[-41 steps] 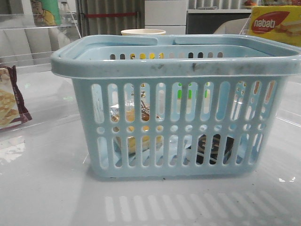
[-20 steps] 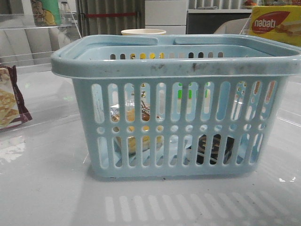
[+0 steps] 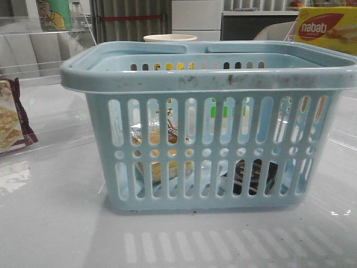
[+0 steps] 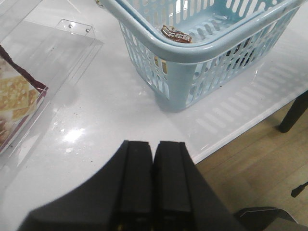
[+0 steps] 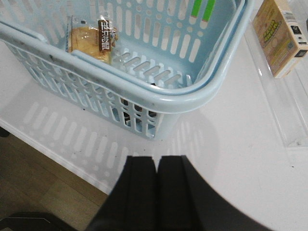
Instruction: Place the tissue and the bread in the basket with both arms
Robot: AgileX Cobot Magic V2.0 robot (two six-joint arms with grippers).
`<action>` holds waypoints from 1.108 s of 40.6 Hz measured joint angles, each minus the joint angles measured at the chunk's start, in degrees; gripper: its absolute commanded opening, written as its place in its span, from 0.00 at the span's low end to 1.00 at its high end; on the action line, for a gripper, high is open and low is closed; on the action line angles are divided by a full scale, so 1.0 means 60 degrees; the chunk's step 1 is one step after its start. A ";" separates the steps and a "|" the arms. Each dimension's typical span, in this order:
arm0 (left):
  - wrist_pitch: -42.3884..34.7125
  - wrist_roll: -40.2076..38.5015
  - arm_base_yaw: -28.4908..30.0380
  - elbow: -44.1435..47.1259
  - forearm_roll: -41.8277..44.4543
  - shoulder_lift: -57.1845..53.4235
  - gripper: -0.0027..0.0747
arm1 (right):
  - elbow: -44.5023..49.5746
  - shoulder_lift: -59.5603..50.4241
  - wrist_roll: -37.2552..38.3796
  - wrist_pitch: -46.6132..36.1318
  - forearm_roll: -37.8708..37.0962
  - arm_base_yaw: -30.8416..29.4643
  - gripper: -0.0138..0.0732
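The light-blue basket [image 3: 209, 81] stands in the middle of the table. The bread [image 3: 157, 151], in its clear bag with a dark brown label, lies inside on the left; it also shows in the right wrist view [image 5: 89, 39] and its label in the left wrist view [image 4: 175, 34]. The dark tissue packet [image 3: 254, 176] lies inside on the right, seen through the slots. My left gripper [image 4: 153, 144] is shut and empty, back over the table's front edge. My right gripper [image 5: 156, 160] is shut and empty, also near the front edge. Neither gripper shows in the front view.
A maroon-edged cracker bag [image 3: 12, 120] lies at the left in a clear tray [image 4: 72, 43]. A yellow-and-red nabati box [image 3: 326, 28] stands at the back right. A tan box [image 5: 279, 36] lies right of the basket. A pale cup [image 3: 170, 38] stands behind the basket.
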 measured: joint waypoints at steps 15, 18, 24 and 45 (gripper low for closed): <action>-0.3854 0.0000 0.3381 0.2839 0.0171 -0.2877 0.15 | 0.0000 0.0000 0.0000 0.0006 0.0000 0.0000 0.22; -0.4328 0.0000 0.4216 0.3472 0.0171 -0.3445 0.15 | 0.0000 0.0000 0.0000 0.0006 0.0000 0.0000 0.22; -0.5062 0.0000 0.5425 0.4773 -0.0125 -0.4147 0.15 | 0.0000 0.0000 0.0000 0.0006 0.0000 0.0000 0.22; -0.7617 0.0000 0.6558 0.7295 -0.0995 -0.4768 0.15 | 0.0000 0.0000 -0.0015 0.0006 0.0000 0.0000 0.22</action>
